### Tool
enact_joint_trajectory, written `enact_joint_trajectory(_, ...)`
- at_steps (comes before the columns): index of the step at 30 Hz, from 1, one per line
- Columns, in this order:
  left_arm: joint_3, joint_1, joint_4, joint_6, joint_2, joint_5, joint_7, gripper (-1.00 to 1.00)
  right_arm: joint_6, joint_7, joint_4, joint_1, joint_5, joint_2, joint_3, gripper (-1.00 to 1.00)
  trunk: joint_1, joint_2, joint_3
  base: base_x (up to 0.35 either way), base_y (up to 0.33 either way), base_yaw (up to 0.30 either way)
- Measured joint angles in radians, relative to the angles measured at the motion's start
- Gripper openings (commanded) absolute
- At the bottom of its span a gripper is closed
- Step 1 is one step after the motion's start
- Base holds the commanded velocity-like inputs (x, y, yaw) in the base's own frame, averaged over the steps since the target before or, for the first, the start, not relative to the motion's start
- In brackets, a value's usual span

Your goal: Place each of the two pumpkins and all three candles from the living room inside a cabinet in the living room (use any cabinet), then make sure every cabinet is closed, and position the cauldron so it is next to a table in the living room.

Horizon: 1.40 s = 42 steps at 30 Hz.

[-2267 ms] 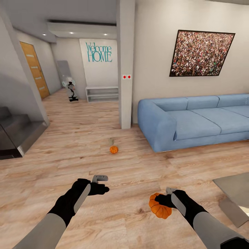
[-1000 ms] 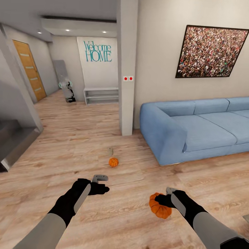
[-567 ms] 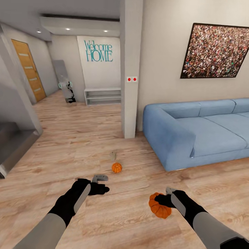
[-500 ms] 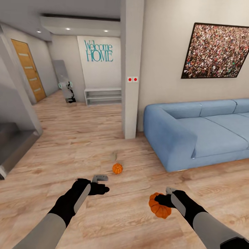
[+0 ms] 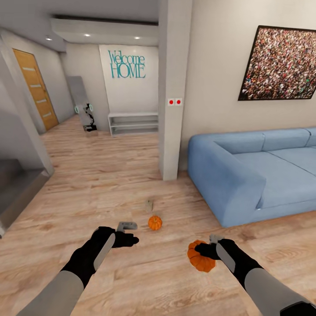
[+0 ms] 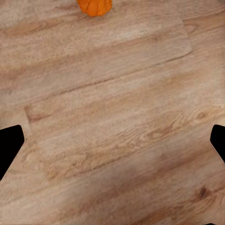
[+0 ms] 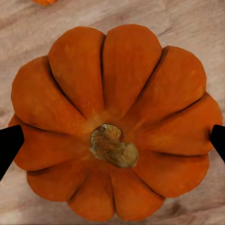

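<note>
In the head view my right gripper (image 5: 210,248) is shut on an orange ribbed pumpkin (image 5: 200,256), held low over the wood floor. The right wrist view looks down on this pumpkin (image 7: 115,124) and its brown stem, with a black fingertip (image 7: 9,143) at either side. A second pumpkin (image 5: 155,222) sits on the floor ahead, between my two hands. Just beyond it stands a small grey-beige candle (image 5: 149,205). My left gripper (image 5: 127,229) hangs open and empty above the floor, and the floor pumpkin (image 6: 94,5) shows at the edge of the left wrist view.
A blue sofa (image 5: 245,171) stands at the right against the wall. A square pillar (image 5: 173,87) rises ahead, just left of the sofa's arm. A white open shelf bench (image 5: 134,123) stands down the hallway, and grey stairs (image 5: 13,188) are at the left.
The whole view has shifted, so the camera moved: the floor pumpkin and candle now lie closer and the sofa further right. Both arms hold the same pose, with the pumpkin still gripped.
</note>
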Motion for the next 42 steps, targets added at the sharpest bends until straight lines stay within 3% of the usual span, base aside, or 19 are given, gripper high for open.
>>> enact_joint_trajectory(2,0.000,0.000,0.000,0.000,0.000,0.000,0.000,1.00,-0.001,0.000,-0.072,0.021,-0.005,-0.001,-0.001,-1.00,0.000,0.000,0.000,0.303,0.163,0.000)
enact_joint_trajectory(8,-0.001,0.000,0.000,-0.002,0.000,-0.001,0.000,1.00,0.007,-0.010,-0.462,0.239,-0.011,-0.013,-0.011,-1.00,0.000,0.000,0.000,0.304,0.159,0.000)
enact_joint_trajectory(11,-0.007,0.000,0.000,-0.002,0.000,0.000,0.000,1.00,0.012,-0.013,-0.566,0.298,0.002,-0.014,-0.060,-1.00,0.000,0.000,0.000,0.306,0.152,0.000)
enact_joint_trajectory(16,-0.025,0.000,0.000,-0.004,0.000,-0.001,0.002,1.00,0.012,-0.012,-0.612,0.322,0.001,-0.016,-0.115,-1.00,0.000,0.000,0.000,0.313,0.128,0.000)
enact_joint_trajectory(22,-0.032,0.000,0.000,-0.005,0.000,-0.001,0.003,1.00,0.003,-0.012,-0.660,0.340,0.002,-0.023,-0.136,-1.00,0.000,0.000,0.000,0.332,0.033,0.000)
enact_joint_trajectory(29,-0.079,0.000,0.000,-0.007,0.000,-0.001,0.006,1.00,0.009,-0.009,-0.750,0.403,0.002,-0.044,-0.249,-1.00,0.000,0.000,0.000,0.302,-0.117,0.000)
enact_joint_trajectory(31,-0.092,0.000,0.000,-0.007,0.000,-0.001,0.006,1.00,0.011,-0.009,-0.759,0.409,0.000,-0.045,-0.265,-1.00,0.000,0.000,0.000,0.264,-0.206,0.000)
enact_joint_trajectory(42,-0.107,0.000,-0.004,-0.007,0.000,0.000,0.002,1.00,0.008,-0.009,-0.767,0.416,-0.001,-0.047,-0.281,-1.00,0.000,0.000,0.000,0.163,-0.270,0.000)
